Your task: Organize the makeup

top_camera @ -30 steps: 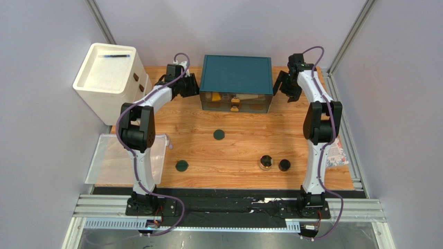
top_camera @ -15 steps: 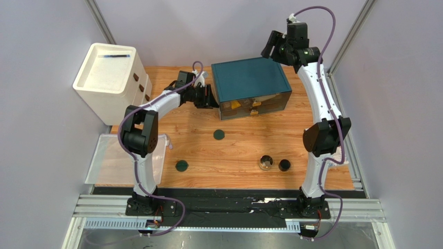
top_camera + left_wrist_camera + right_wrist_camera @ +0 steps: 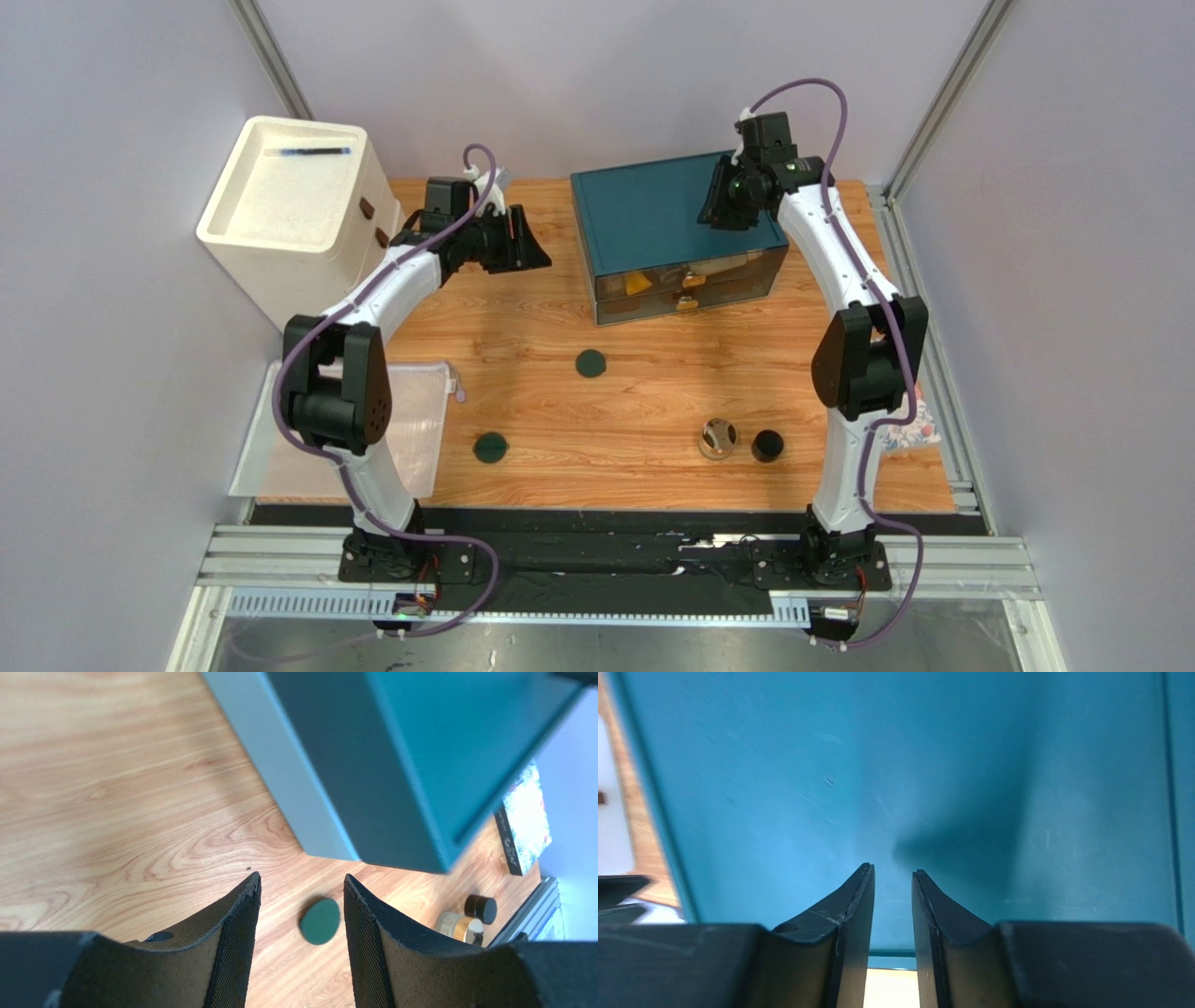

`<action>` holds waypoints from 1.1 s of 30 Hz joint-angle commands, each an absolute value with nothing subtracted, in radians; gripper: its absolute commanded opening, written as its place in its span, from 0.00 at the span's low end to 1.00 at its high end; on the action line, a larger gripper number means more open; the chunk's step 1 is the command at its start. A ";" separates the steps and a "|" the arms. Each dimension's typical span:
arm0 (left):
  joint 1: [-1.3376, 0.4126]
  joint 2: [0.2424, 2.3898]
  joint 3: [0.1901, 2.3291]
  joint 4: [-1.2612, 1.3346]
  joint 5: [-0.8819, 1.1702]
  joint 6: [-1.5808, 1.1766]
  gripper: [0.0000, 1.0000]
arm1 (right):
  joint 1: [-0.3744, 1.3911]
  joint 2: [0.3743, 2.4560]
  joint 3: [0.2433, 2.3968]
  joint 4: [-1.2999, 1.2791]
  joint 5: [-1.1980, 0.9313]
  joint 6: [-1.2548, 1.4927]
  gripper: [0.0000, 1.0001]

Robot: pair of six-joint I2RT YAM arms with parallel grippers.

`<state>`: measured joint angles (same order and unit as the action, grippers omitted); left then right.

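Left end effector (image 3: 302, 880) gapes; right end effector (image 3: 892, 870) seems barely parted.

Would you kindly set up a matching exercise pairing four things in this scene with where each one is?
1. right gripper
2. left gripper
3. white cabinet
4. black jar

A. at the far left corner
B. over the teal box top
C. toward the near edge, right of a lighter jar
D. over bare wood, left of the teal box

Pairs: 1-B, 2-D, 3-A, 4-C.
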<state>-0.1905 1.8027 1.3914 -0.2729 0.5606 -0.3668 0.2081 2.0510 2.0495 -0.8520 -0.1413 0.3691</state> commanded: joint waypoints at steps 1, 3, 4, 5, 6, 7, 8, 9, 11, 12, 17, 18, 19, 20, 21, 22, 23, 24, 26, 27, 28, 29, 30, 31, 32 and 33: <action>-0.204 1.689 1.387 -0.215 0.581 -0.310 0.53 | 0.204 1.878 1.918 -0.758 -0.153 0.325 0.30; -0.204 1.681 1.397 -0.186 0.598 -0.308 0.52 | 0.206 1.809 1.831 -0.723 -0.167 0.313 0.30; -0.209 1.680 1.402 -0.178 0.603 -0.308 0.52 | 0.207 1.787 1.801 -0.713 -0.172 0.311 0.30; -0.212 1.683 1.407 -0.163 0.618 -0.307 0.52 | 0.207 1.735 1.766 -0.697 -0.178 0.307 0.30; -0.218 1.684 1.416 -0.149 0.624 -0.304 0.52 | 0.207 1.711 1.735 -0.686 -0.182 0.308 0.30; -0.224 1.690 1.420 -0.132 0.627 -0.304 0.52 | 0.207 1.686 1.667 -0.672 -0.195 0.307 0.31; -0.241 1.697 1.427 -0.121 0.638 -0.301 0.52 | 0.207 1.657 1.636 -0.651 -0.202 0.307 0.31; -0.251 1.713 1.448 -0.120 0.643 -0.290 0.52 | 0.207 1.608 1.606 -0.643 -0.207 0.305 0.32; -0.284 1.735 1.474 -0.121 0.646 -0.284 0.52 | 0.207 1.562 1.530 -0.630 -0.218 0.304 0.32; -0.294 1.761 1.500 -0.121 0.649 -0.281 0.52 | 0.210 1.525 1.507 -0.632 -0.225 0.305 0.32; -0.351 1.824 1.578 -0.091 0.653 -0.291 0.52 | 0.225 1.465 1.407 -0.667 -0.253 0.282 0.34; -0.365 1.851 1.612 -0.104 0.652 -0.281 0.52 | 0.233 1.459 1.367 -0.669 -0.256 0.279 0.35; -0.370 1.865 1.627 -0.113 0.646 -0.275 0.52 | 0.238 1.445 1.338 -0.663 -0.261 0.278 0.35; -0.376 1.881 1.644 -0.126 0.644 -0.265 0.52 | 0.247 1.439 1.288 -0.649 -0.262 0.273 0.37; -0.383 1.906 1.669 -0.141 0.638 -0.253 0.52 | 0.253 1.434 1.257 -0.638 -0.261 0.273 0.38; -0.385 1.920 1.680 -0.147 0.634 -0.249 0.52 | 0.262 1.430 1.231 -0.612 -0.258 0.272 0.39; -0.387 1.934 1.689 -0.153 0.626 -0.242 0.52 | 0.270 1.431 1.209 -0.598 -0.253 0.272 0.41; -0.388 1.960 1.701 -0.164 0.617 -0.235 0.52 | 0.281 1.433 1.162 -0.583 -0.242 0.278 0.46; -0.388 2.003 1.729 -0.202 0.591 -0.223 0.52 | 0.293 1.446 1.129 -0.533 -0.232 0.287 0.51; -0.388 2.012 1.735 -0.213 0.583 -0.221 0.52 | 0.298 1.454 1.109 -0.516 -0.215 0.291 0.52; -0.388 2.023 1.741 -0.224 0.565 -0.216 0.52 | 0.308 1.469 1.103 -0.487 -0.206 0.294 0.52; -0.388 2.037 1.753 -0.250 0.557 -0.209 0.52 | 0.311 1.479 1.100 -0.474 -0.180 0.293 0.53; -0.388 2.042 1.758 -0.264 0.548 -0.206 0.52 | 0.316 1.488 1.095 -0.460 -0.164 0.290 0.54; -0.388 2.045 1.762 -0.276 0.520 -0.199 0.52 | 0.325 1.499 1.095 -0.430 -0.152 0.287 0.55; -0.388 2.048 1.766 -0.285 0.506 -0.193 0.52 | 0.328 1.514 1.095 -0.414 -0.140 0.282 0.56; -0.388 2.051 1.770 -0.308 0.494 -0.189 0.52 | 0.333 1.525 1.097 -0.401 -0.112 0.275 0.57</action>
<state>-0.3908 2.0327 1.7363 -0.1982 0.5728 -0.2501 0.3164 1.4956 1.0935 -0.5533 -0.1967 0.2905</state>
